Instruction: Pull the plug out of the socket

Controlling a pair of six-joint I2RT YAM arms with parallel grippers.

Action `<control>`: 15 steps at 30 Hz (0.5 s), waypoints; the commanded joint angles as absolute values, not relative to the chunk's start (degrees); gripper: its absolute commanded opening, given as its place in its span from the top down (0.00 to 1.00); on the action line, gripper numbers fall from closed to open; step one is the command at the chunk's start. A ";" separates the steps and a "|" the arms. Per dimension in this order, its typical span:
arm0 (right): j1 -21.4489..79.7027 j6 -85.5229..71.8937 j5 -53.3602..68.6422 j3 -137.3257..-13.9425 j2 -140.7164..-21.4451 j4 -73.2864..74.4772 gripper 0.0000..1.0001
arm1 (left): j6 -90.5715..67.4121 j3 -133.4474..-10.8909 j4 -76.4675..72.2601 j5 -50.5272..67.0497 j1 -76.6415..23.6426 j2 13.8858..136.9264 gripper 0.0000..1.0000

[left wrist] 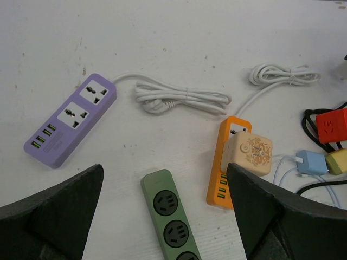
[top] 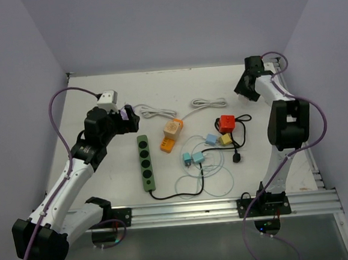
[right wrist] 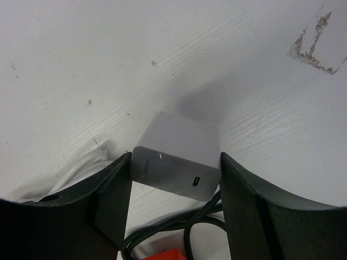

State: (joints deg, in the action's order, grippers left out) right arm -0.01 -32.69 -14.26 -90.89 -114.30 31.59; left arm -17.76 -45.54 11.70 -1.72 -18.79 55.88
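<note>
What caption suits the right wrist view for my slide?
Right gripper holds a white charger block between its fingers over the white table, black cable looped beneath.

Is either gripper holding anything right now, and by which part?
The right gripper holds a white charger block, pinched between its fingers by two opposite side faces, USB port end toward the camera. The left gripper is open and holds nothing.

This looks like a robot lab: two robot arms (top: 75, 174) are bolted to a metal rail (top: 186, 212) by a white table (top: 177, 87) with plain walls (top: 171, 22) around.
</note>
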 commanded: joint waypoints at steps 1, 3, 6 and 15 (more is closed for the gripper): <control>0.26 -29.53 -15.91 -89.74 -113.12 29.18 0.56 | -16.52 -47.90 10.90 -0.97 -18.54 55.46 0.00; 0.26 -29.53 -15.38 -89.04 -113.12 29.44 0.52 | -16.61 -47.81 10.72 -0.88 -18.54 55.28 0.00; 0.26 -29.53 -15.29 -86.14 -112.06 28.48 0.49 | -16.79 -47.55 10.55 -0.53 -18.54 55.11 0.00; 1.67 -28.65 -17.75 -80.95 -106.71 28.74 0.15 | -17.05 -47.29 10.46 -0.26 -18.63 54.58 0.00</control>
State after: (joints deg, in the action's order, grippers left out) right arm 1.13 -29.56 -15.66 -82.48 -111.72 27.79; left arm -17.78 -45.54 11.68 -0.86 -18.79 55.70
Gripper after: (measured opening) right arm 0.795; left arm 0.994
